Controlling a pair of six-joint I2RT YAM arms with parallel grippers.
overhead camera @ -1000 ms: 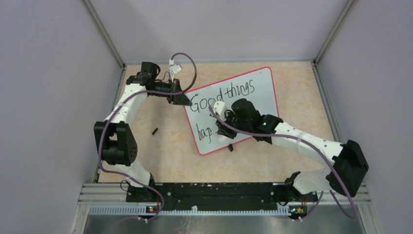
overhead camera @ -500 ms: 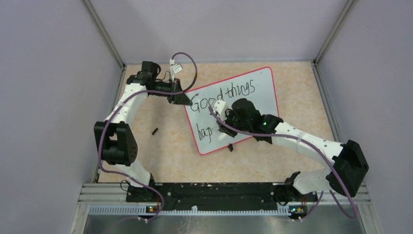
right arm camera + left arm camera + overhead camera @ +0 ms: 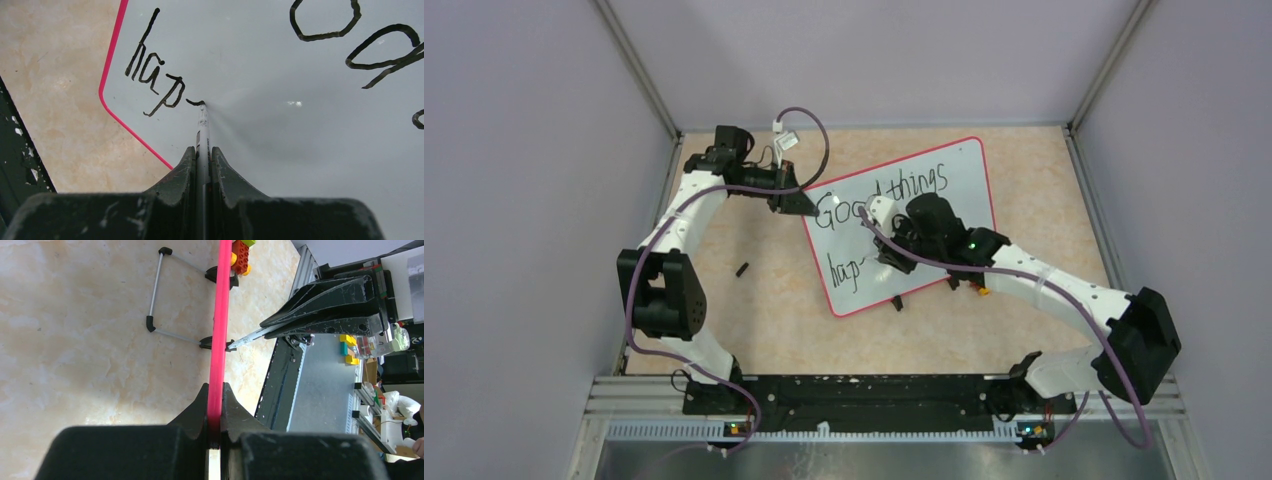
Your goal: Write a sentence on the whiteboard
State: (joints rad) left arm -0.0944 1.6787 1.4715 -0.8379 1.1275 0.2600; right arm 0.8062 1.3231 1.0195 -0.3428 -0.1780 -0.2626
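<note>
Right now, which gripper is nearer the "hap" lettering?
Right. The right gripper holds the marker, tip at the stroke just past "hap"; the left gripper clamps the whiteboard frame at the corner by "Good", farther away.

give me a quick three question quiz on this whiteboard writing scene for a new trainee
1. True or false: the left tool is clamped on the edge of the whiteboard.
2. What does the right tool hold? A) marker B) eraser C) cloth
3. Fill in: the lower line of the sentence now reads "___", with one more stroke begun.

Key: 1 true; 2 A; 3 hap
</note>
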